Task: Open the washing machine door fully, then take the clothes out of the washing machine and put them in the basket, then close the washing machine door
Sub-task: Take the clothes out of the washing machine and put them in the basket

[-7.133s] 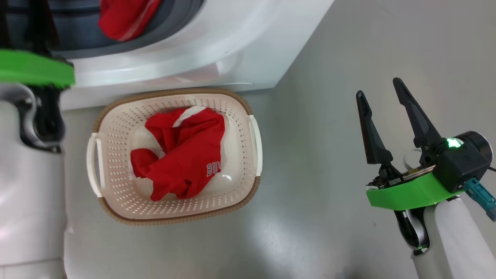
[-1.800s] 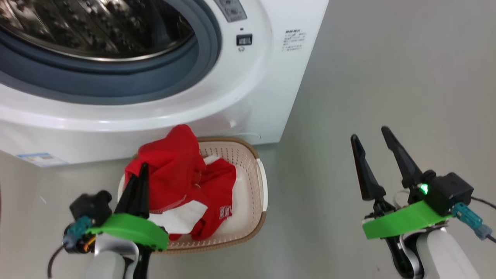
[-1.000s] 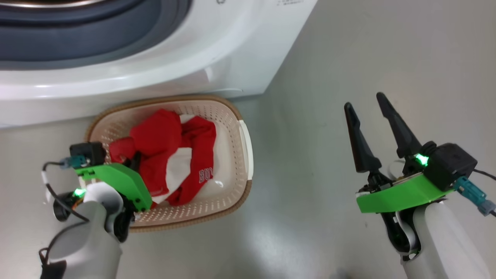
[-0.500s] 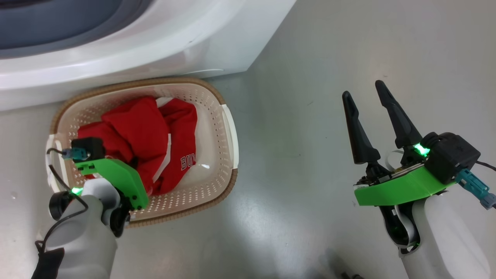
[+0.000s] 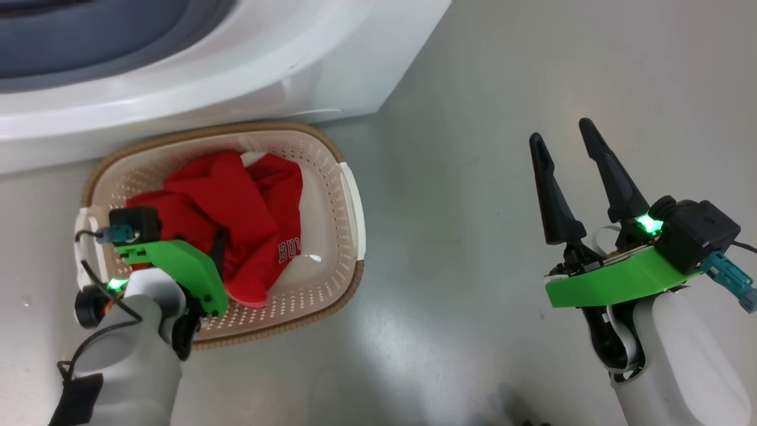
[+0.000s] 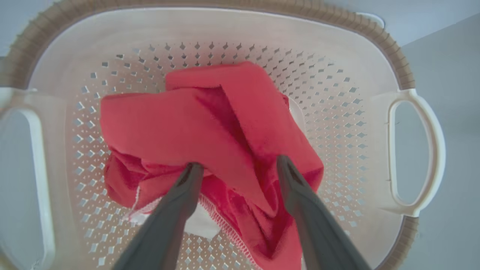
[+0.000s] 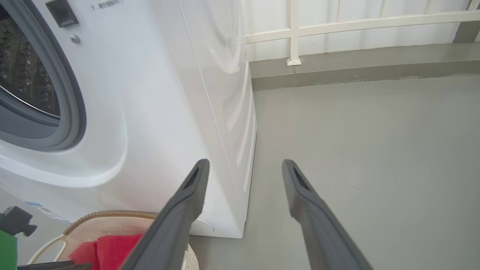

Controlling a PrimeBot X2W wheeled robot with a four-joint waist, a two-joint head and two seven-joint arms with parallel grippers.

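Down at the lower left of the head view, left gripper (image 6: 238,163) points into the basket (image 5: 353,278), fingers spread, tips above the clothes (image 6: 210,120), nothing between them. Clothes: bright red crumpled heap, white stitched hem and white patch near the fingers, white lettering on one fold, piled in the basket's middle and left. Basket: cream, diamond holes, brown woven rim, white side handles, sitting on the grey floor (image 5: 473,248). Right gripper (image 5: 560,131) hangs over bare floor well right of the basket, fingers spread, empty. Just behind the basket stands the washing machine (image 5: 248,71), white front, grey seal (image 5: 89,41), steel perforated drum (image 7: 22,67) visible. Farther back, a pale railing (image 7: 296,33) along the wall.
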